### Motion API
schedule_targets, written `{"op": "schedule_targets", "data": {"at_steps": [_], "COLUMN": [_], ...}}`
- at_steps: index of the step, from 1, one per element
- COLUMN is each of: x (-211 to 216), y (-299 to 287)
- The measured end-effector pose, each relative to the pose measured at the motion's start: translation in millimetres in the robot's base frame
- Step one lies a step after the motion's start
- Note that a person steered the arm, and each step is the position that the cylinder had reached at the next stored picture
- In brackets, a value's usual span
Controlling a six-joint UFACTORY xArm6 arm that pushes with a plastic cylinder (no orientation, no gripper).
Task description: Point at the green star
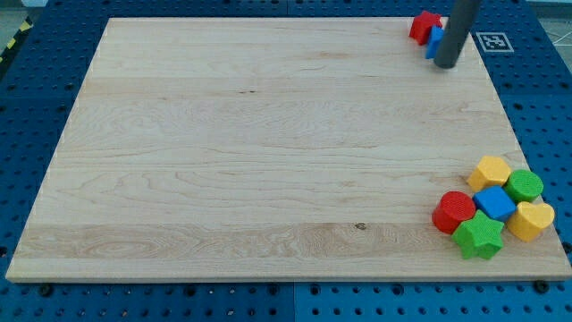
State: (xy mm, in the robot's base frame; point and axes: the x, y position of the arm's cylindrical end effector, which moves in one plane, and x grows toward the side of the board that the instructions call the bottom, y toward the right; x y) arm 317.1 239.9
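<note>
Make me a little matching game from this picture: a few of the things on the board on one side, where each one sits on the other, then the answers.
1. green star
2. red star
3. my tip
4. blue cube

A. middle of the bottom-right cluster
B. top right, just right of a blue block
C. bottom edge of the cluster
D. top right, furthest up

Pairs: 1-C, 2-D, 3-B, 4-A

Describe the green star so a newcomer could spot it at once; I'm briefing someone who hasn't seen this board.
Start at the pale wooden board and go to its corner at the view's bottom right, where six coloured blocks huddle. The green star-shaped block is the lowest of them, below the blue cube and right of the red cylinder. The other green block is rounded, not pointed.
</note>
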Motion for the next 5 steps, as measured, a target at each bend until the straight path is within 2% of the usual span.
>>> {"op": "schedule_targets", "data": {"at_steps": [2, 3, 4, 5], "x": [104, 113, 151, 220], "y": [0, -29, -76, -91]}}
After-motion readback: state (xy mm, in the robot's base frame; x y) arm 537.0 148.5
